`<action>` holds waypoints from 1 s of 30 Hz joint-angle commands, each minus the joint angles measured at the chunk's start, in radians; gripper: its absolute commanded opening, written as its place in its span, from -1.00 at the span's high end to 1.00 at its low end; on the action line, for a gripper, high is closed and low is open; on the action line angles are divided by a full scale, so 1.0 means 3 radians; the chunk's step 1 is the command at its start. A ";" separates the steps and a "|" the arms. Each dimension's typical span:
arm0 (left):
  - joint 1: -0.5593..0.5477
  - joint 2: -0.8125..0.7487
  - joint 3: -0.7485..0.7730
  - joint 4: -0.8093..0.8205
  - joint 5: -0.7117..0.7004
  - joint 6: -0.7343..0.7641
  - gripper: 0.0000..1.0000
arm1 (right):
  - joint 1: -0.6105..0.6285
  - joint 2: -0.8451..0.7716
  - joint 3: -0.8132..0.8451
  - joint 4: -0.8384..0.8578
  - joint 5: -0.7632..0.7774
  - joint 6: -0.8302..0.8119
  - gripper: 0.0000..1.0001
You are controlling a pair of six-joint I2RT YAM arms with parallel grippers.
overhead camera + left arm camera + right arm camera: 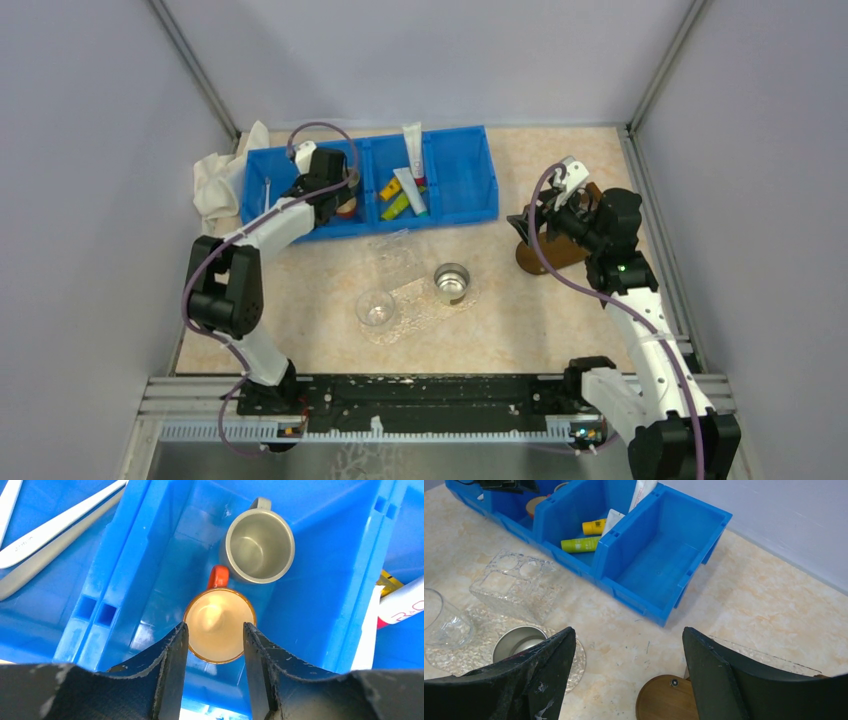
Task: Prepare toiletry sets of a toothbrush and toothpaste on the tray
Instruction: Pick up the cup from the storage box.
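**Tray.** Nearest the bases, I am finding the clear tray [405,322] carrying only a glass cup [375,308] and a steel cup [452,283]. No toothbrush or toothpaste is lying on it, so I am judging the sets as not yet begun. Just behind the tray, a clear holder [393,252] with round holes is standing on the table.

**Right side.** The right claw [624,645] is hovering wide open and empty above a wooden stand [555,250], well apart from the work.

**Blue bin.** Further back, the left claw [214,625] is hanging over the cup compartment of the blue bin [465,205].
- Its fingers are flanking an orange cup [220,610]. I cannot tell whether they are pressing on it or merely straddling it.
- A grey mug [257,545] is standing just beside that cup.
- The toothbrushes [55,527] are lying in the compartment to the left.
- The toothpaste tubes [412,160] are resting in the compartment to the right.

**Step in hand.** I am reading this as cup fetching, ahead of the brush and paste picks.

**Next move.** It is calling for a firm squeeze and a straight lift. The grey mug and the bin walls are crowding the path.

**Beyond the bin.** A white cloth [215,180] is lying at the bin's left end.
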 commanded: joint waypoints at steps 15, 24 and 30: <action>0.0058 0.0481 0.0164 -0.0223 0.0021 -0.0067 0.25 | -0.0020 -0.0102 0.0008 0.0150 -0.0064 -0.0039 -0.56; 0.0070 0.0333 0.0141 -0.0171 0.0062 0.0013 0.90 | -0.0022 -0.0104 0.0008 0.0148 -0.0068 -0.0035 -0.56; 0.0072 -0.0071 -0.0185 0.0189 0.0136 0.0170 1.00 | -0.0025 -0.0110 0.0008 0.0152 -0.0103 -0.0026 -0.56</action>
